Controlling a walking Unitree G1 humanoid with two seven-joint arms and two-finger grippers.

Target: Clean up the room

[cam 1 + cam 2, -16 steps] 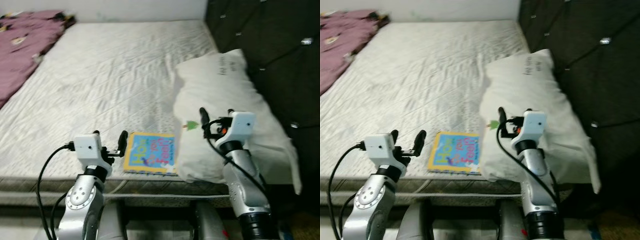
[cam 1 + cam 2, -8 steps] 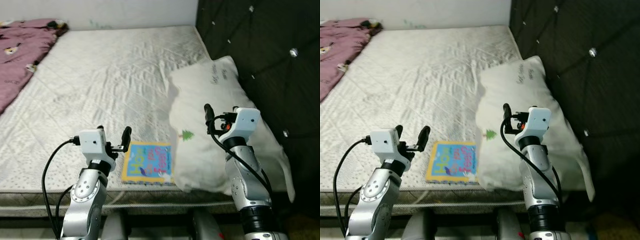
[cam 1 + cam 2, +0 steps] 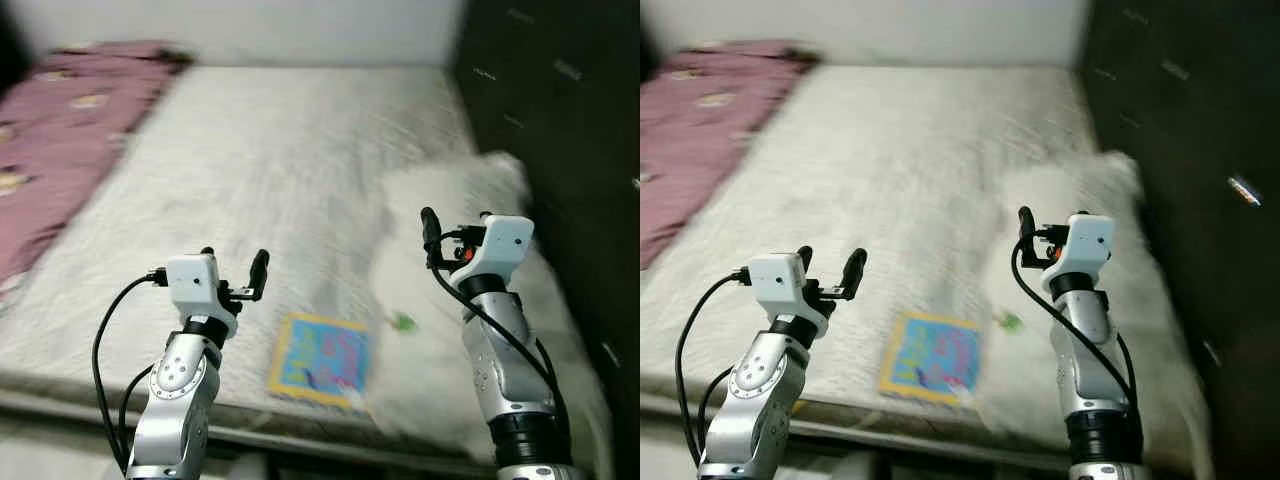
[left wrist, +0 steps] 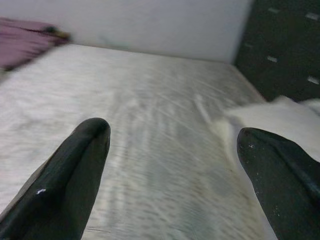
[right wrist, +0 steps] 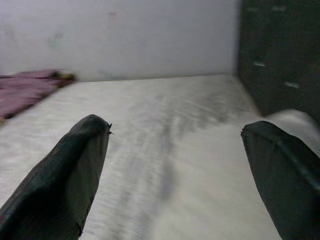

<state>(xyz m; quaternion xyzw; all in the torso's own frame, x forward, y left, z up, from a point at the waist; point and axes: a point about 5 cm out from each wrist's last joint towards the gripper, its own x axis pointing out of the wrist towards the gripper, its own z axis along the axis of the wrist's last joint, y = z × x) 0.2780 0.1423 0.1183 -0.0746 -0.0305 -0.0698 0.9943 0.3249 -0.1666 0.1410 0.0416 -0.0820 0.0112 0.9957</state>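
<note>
Left-eye view: the picture book lies flat near the mattress edge — below and just inward of your left gripper, the nearer arm; both grippers' fingers are spread, right gripper over the pillow.

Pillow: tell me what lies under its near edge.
The pillow rests on the white mattress. The book lies against its near-left edge; blur hides whether a corner is tucked under. Anything else beneath is covered.

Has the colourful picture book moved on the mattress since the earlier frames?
No. The colourful picture book lies at the near edge of the white quilted mattress, its right side against the white pillow, as before. The picture shifted because the camera moved.
</note>
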